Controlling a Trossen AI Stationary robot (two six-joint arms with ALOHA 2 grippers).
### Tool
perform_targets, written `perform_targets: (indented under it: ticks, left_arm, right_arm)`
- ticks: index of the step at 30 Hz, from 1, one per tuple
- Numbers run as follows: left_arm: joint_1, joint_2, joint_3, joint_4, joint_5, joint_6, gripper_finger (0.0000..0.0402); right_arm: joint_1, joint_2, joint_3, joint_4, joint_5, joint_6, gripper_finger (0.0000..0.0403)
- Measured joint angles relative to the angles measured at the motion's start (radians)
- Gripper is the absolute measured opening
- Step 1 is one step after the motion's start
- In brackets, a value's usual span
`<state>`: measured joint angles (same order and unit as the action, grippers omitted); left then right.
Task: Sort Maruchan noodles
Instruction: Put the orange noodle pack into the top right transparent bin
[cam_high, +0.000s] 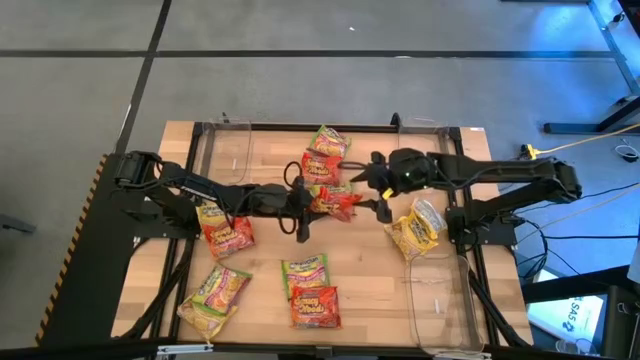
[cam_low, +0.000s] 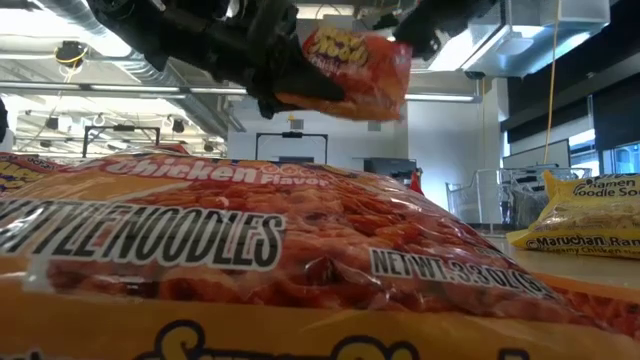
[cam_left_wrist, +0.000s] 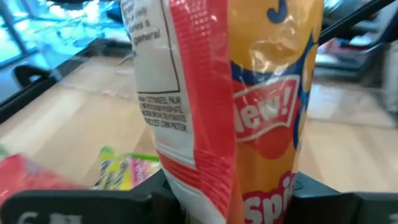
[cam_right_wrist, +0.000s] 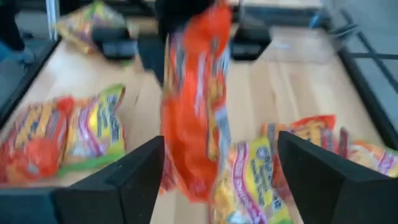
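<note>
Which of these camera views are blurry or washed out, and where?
Right wrist view: the held red-orange packet is smeared with blur, as are the packets on the table behind it. Left wrist view: the same packet fills the frame, sharp print, background soft. Low view: a near packet blocks most of the table; ceiling lights glare. High view: evenly lit.

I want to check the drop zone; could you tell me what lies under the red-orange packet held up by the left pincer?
The lifted packet hangs from the left pincer; below, more packets on the wooden table. Whatever lies directly beneath is hidden.

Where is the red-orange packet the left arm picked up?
In the high view, the red-orange packet hangs mid-table, clamped in the left gripper, with the open right gripper just beside it.
</note>
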<state>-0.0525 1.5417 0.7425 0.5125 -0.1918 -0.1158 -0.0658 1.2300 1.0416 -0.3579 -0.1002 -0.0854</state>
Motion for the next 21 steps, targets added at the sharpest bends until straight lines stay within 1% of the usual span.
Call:
perform_targets:
  ticks: [4, 9, 16, 21]
  left_arm:
    - [0.000, 0.000, 0.000, -0.018, -0.037, 0.019, 0.0110]
    - [0.000, 0.000, 0.000, -0.041, -0.068, 0.019, 0.0110]
    - [0.000, 0.000, 0.000, -0.057, -0.080, 0.020, 0.0110]
    - [0.000, 0.000, 0.000, -0.051, -0.080, 0.022, 0.0110]
  right_arm:
    - [0.000, 0.028, 0.020, 0.062, 0.002, 0.012, 0.0281]
    - [0.000, 0.105, 0.023, 0.164, 0.001, 0.032, 0.0276]
    - [0.000, 0.200, 0.022, 0.183, 0.002, 0.036, 0.0276]
    - [0.000, 0.230, 0.022, 0.184, 0.003, 0.036, 0.0276]
